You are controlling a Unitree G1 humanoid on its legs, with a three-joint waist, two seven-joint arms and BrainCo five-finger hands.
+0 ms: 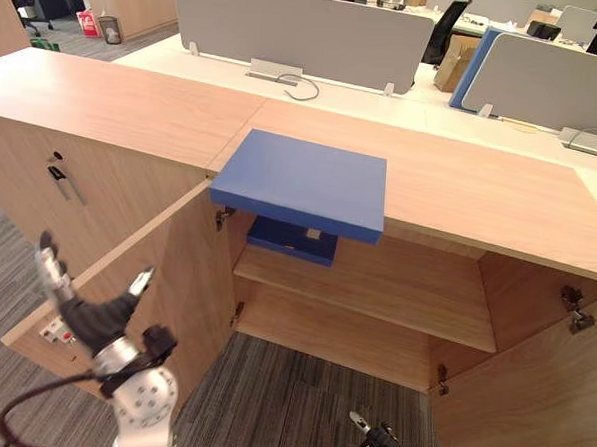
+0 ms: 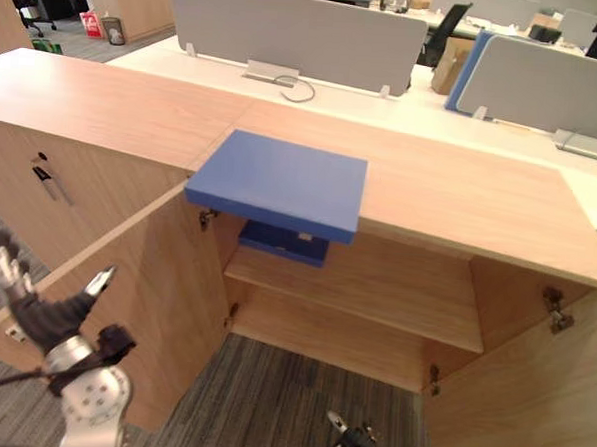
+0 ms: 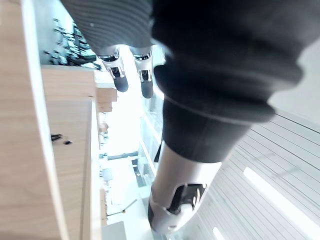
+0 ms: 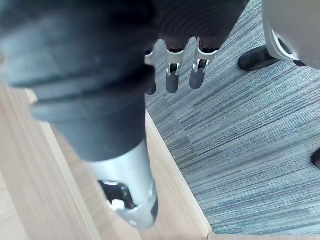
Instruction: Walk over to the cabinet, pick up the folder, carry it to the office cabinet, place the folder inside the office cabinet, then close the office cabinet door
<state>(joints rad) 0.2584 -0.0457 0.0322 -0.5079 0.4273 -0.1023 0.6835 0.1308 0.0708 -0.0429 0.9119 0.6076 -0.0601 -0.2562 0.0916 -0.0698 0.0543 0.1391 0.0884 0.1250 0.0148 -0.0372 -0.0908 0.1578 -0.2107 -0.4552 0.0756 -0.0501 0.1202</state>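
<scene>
The blue folder point(image 1: 301, 182) lies flat on the cabinet point(image 1: 480, 193) top at frame centre, overhanging the open compartment. The left robot hand point(image 1: 95, 321), fingers spread and empty, hangs at lower left, well apart from it. The right robot hand point(image 4: 171, 80) hangs straight-fingered and empty over carpet point(image 4: 240, 125).

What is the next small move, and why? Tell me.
Probably lift the left hand toward the blue folder: it lies on the cabinet top, overhanging its front edge, while the hand hangs low with open, empty fingers.

Head stereo pair, down onto cabinet point(image 1: 460, 192)
</scene>
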